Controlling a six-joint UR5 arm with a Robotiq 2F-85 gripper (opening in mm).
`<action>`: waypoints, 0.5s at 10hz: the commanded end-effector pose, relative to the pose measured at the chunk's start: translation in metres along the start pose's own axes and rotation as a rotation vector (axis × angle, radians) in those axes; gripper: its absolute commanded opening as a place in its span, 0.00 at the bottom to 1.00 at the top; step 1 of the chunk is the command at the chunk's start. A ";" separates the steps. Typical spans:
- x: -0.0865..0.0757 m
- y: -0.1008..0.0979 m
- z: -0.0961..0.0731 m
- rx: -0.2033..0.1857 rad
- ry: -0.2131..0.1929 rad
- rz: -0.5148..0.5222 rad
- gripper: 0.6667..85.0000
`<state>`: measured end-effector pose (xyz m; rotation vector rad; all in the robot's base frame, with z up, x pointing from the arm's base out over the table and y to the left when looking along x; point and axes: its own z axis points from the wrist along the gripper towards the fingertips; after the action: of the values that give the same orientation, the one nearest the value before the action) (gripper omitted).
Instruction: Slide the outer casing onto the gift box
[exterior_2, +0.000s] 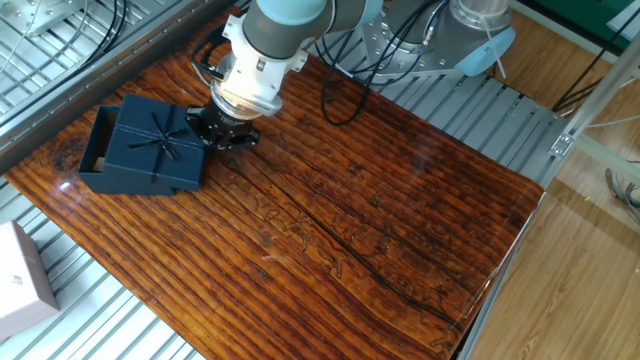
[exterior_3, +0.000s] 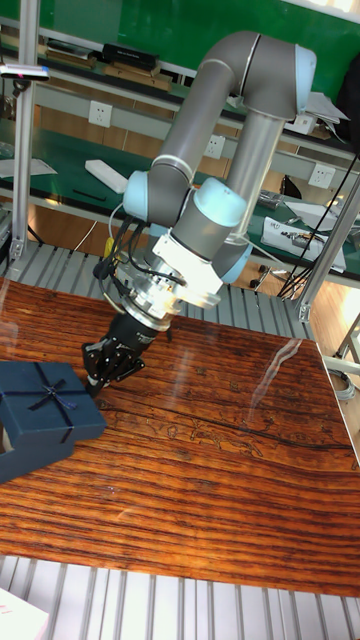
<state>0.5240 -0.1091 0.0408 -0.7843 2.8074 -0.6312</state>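
Observation:
The navy outer casing (exterior_2: 155, 150) (exterior_3: 45, 400), with a thin ribbon bow on top, lies at the table's far left. It covers most of the navy gift box (exterior_2: 97, 148), whose open left end with brown inner walls sticks out of the sleeve. My gripper (exterior_2: 222, 131) (exterior_3: 104, 368) is low over the wood, right against the casing's right edge. Its dark fingers look pressed together with nothing between them.
A plain white box (exterior_2: 20, 278) sits off the wooden table (exterior_2: 350, 210) at the lower left, on the metal slats. Black cables (exterior_2: 340, 95) trail behind the arm near the table's back edge. The table's right edge drops to the floor.

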 end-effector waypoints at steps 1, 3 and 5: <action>-0.003 -0.010 0.003 0.026 -0.022 -0.021 0.01; -0.002 -0.012 0.003 0.034 -0.021 -0.023 0.01; -0.002 -0.021 0.000 0.073 -0.016 -0.050 0.01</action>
<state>0.5316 -0.1178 0.0449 -0.8307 2.7620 -0.6872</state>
